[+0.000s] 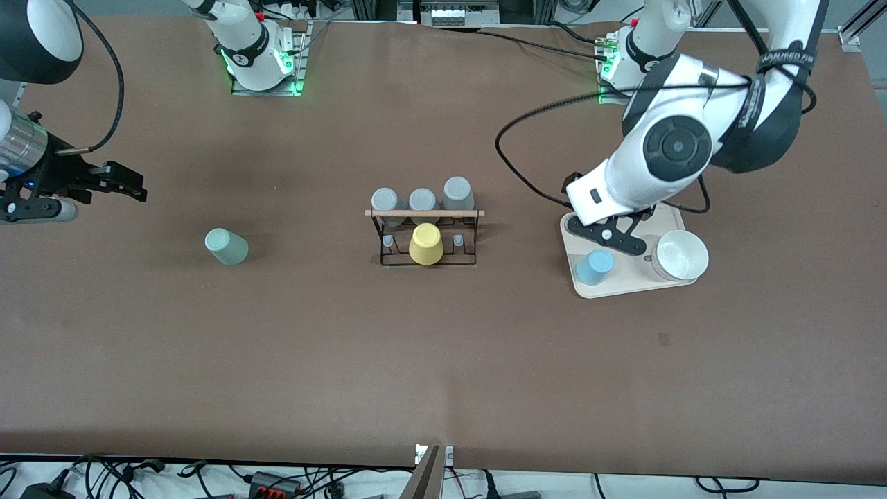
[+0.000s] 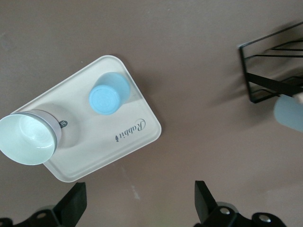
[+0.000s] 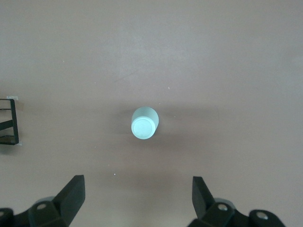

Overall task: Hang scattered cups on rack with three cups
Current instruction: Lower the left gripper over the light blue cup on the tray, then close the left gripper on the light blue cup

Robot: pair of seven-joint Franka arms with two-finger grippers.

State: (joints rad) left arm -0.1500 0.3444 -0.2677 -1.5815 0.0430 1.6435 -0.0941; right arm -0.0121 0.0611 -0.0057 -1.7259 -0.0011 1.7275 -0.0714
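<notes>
While both hands are held open:
left hand [image 2: 137, 201]: over tray [image 1: 627, 283], blue cup [image 1: 595, 267]
right hand [image 3: 137, 198]: above surface [image 1: 443, 360]
green cup [image 1: 226, 247]: beside rack [image 1: 426, 235]

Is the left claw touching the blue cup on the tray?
Apart. The left wrist view shows the open left claw clear of the blue cup, with tray and bare table between them.

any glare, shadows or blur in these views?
Front view: even light, soft shadow beside the green cup. Left wrist view: white bowl glares; the rack edge looks sharp, a pale blur beside it. Right wrist view: sharp, faint shadow round the cup.
</notes>
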